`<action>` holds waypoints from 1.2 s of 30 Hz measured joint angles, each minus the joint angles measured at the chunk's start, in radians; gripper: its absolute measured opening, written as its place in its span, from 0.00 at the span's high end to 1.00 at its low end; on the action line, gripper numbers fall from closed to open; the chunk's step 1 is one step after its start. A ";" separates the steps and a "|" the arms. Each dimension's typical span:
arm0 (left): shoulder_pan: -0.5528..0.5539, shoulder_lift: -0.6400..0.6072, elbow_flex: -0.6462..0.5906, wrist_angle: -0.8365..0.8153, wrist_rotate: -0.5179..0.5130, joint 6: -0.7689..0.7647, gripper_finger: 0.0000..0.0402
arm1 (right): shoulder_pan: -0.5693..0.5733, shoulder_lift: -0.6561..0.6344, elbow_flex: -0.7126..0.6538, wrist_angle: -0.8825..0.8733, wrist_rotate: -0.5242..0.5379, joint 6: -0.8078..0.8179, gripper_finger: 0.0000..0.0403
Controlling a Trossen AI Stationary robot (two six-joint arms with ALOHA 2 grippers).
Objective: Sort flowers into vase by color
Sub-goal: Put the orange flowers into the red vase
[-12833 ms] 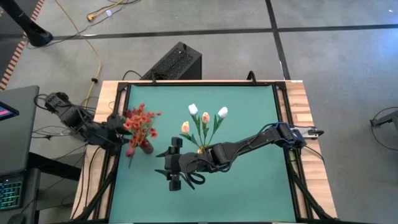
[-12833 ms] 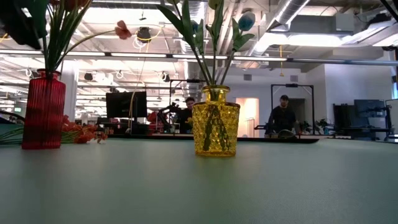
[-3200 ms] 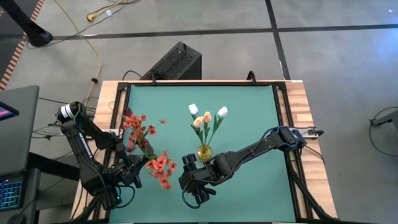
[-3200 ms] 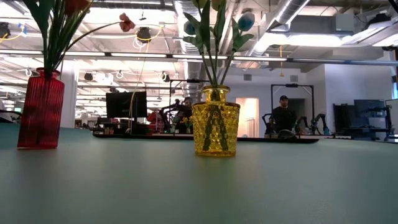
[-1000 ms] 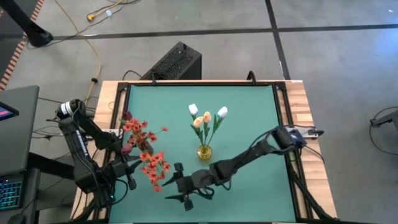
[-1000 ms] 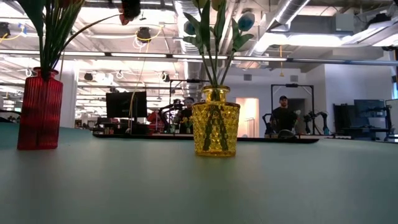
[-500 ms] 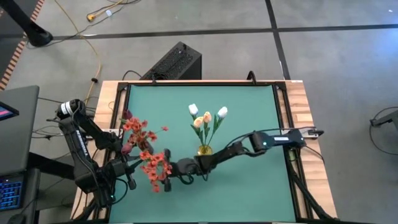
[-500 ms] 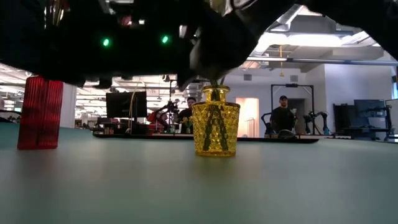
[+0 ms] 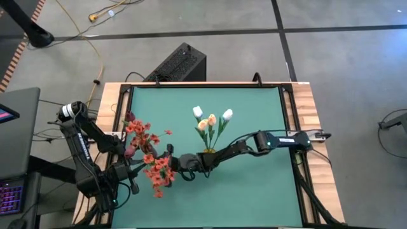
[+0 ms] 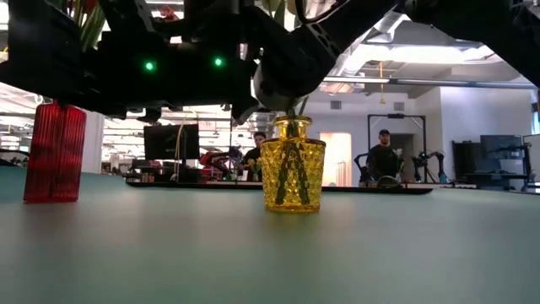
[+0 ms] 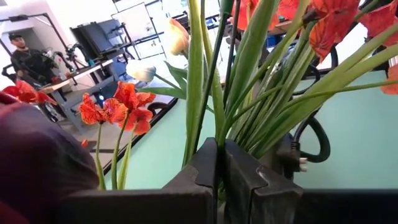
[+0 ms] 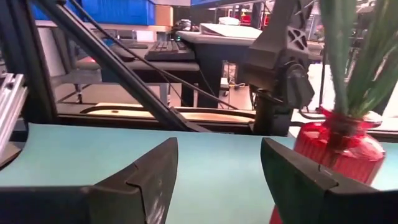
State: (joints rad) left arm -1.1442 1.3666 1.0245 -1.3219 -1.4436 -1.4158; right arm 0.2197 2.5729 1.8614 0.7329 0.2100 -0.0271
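Lighting: bright, even, from ceiling strip lights beyond the yellow vase (image 10: 292, 165). Arm above that vase: dark silhouette against the glare. Left wrist view: background washed out; near red petals blurred. Table mat (image 9: 254, 191): soft, faint shadows, no glare.

You've got a green table top (image 9: 254, 191) w/ a wood border and dark rails along the sides. Directly on it: a yellow glass vase (image 10: 292, 176) near the middle, holding cream, white and peach tulips (image 9: 210, 121), and a red ribbed vase (image 10: 55, 153) toward the left side, w/ red-orange blossoms (image 9: 143, 133) above it. In the low view both vases stand upright, well apart. In the right wrist view the red vase's base is out of sight.
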 joint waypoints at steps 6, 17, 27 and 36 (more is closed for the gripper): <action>-0.004 0.000 0.010 0.002 0.034 -0.009 1.00 | 0.046 0.000 0.025 -0.021 0.004 -0.100 0.36; -0.052 -0.031 0.027 -0.007 0.006 -0.006 1.00 | 0.134 -0.003 0.204 -0.382 0.163 -0.123 0.36; -0.052 -0.129 0.028 -0.006 0.009 0.069 1.00 | 0.151 -0.017 0.279 -0.421 0.444 -0.207 0.37; -0.052 -0.140 0.028 -0.005 0.033 0.085 1.00 | 0.086 -0.027 0.278 -0.308 0.556 -0.186 0.37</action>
State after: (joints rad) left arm -1.1965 1.2270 1.0527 -1.3267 -1.4108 -1.3312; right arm 0.3057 2.5454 2.1399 0.4248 0.7663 -0.2127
